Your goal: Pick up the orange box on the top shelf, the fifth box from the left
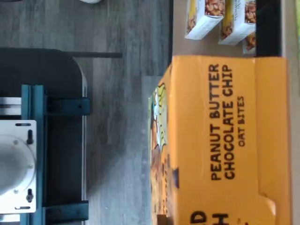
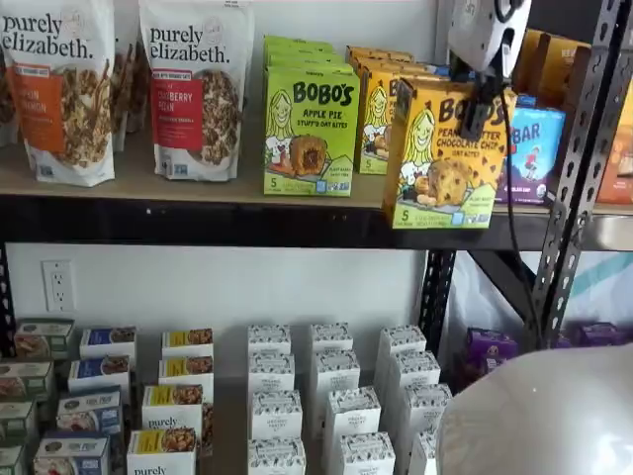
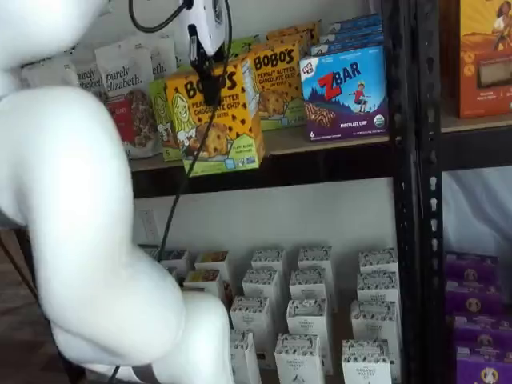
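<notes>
The orange box point(image 2: 440, 168), a yellow-orange BOBO'S Peanut Butter Chocolate Chip carton, hangs tilted in front of the top shelf point(image 2: 198, 193), its lower edge over the black beam. My gripper point(image 2: 480, 104) comes down from above and its black fingers are shut on the carton's top. In a shelf view the carton point(image 3: 220, 132) is again forward of the board point(image 3: 320, 140), under the gripper point(image 3: 210, 84). The wrist view shows the carton's top panel point(image 1: 225, 140) close up, filling much of the picture.
More orange BOBO'S cartons point(image 2: 374, 109) stand behind on the shelf, beside a lime-green Apple Pie carton point(image 2: 310, 129) and a blue ZBAR box point(image 3: 344, 92). Granola bags point(image 2: 193, 89) stand further left. A black upright point(image 2: 579, 168) rises at the right. Small white cartons point(image 2: 326, 396) fill the lower surface.
</notes>
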You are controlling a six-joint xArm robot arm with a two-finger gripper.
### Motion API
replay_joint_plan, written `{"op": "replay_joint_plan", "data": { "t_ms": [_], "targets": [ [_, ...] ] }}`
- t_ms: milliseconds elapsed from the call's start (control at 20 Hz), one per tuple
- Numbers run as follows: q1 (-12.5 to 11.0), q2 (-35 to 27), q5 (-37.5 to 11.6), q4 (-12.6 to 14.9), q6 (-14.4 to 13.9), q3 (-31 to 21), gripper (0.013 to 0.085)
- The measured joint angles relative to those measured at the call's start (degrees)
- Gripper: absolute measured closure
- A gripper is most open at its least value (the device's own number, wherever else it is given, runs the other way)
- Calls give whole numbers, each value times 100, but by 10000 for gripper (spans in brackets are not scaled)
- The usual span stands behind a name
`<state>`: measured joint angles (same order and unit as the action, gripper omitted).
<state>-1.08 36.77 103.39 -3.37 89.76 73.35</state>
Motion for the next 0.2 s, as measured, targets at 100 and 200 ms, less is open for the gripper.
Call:
{"op": "replay_joint_plan", "data": {
  "t_ms": [100,200],
  "targets": [
    [23,112,36,-9,-29,-91,850],
    [68,230,108,-9,-75,-182,850]
  ]
}}
